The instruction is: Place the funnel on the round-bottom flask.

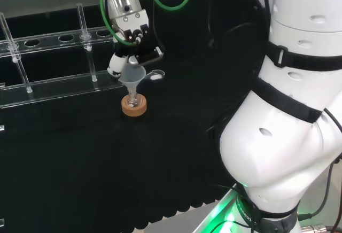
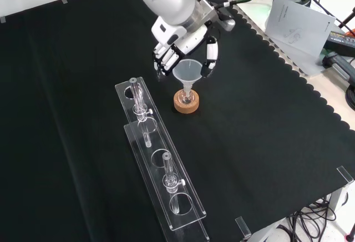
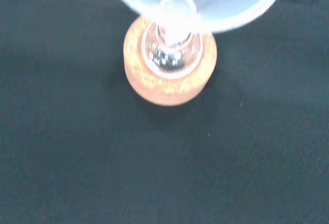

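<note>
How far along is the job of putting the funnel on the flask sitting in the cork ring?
Done: the funnel is upright with its stem reaching down into the neck of the flask, which sits on the cork ring. In hand: nothing; the robot hand is open and has let go of the funnel. Left: only pulling the open hand away, as the funnel rests on the flask unaided.

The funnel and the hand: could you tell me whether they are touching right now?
Not touching. In the front view the hand has its fingers spread open, clear of the funnel, whose stem points into the flask on its cork ring.
</note>
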Controlling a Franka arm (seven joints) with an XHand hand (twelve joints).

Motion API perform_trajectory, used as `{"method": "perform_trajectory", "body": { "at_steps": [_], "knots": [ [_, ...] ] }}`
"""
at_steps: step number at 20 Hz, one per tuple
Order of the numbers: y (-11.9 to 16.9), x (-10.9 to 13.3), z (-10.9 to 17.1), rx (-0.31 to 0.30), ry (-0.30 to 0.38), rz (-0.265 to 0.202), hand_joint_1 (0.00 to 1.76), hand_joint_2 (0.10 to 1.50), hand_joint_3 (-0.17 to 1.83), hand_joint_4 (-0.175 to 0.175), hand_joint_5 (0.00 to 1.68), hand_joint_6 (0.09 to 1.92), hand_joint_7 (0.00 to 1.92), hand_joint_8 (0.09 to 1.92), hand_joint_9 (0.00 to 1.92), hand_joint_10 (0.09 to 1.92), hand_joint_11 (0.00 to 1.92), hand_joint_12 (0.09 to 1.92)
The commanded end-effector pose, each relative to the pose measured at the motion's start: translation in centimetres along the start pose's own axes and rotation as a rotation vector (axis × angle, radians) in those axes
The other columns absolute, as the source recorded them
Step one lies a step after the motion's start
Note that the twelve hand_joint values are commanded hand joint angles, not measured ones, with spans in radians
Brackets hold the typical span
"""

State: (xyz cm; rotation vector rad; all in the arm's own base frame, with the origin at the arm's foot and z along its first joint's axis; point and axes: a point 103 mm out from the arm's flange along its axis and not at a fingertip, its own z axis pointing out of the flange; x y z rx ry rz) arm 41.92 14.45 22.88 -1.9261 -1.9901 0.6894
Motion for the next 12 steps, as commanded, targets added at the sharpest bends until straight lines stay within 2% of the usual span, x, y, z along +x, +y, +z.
{"method": "perform_trajectory", "body": {
  "at_steps": [1, 7, 12],
  "knots": [
    [-2.0, -1.7, -3.1, -0.084, 0.012, 0.020, 0.61, 0.75, 0.41, -0.078, 0.27, 0.09, 0.00, 0.50, 0.09, 0.81, 0.07, 1.48],
    [-2.9, -4.7, -4.5, -0.130, 0.019, -0.012, 0.61, 0.74, 0.41, -0.079, 0.29, 0.09, 0.00, 0.63, 0.16, 0.80, 0.12, 1.46],
    [-3.1, -7.0, -5.0, -0.158, 0.052, -0.027, 0.61, 0.74, 0.41, -0.080, 0.31, 0.09, 0.01, 0.67, 0.19, 0.79, 0.13, 1.45]
  ]
}}
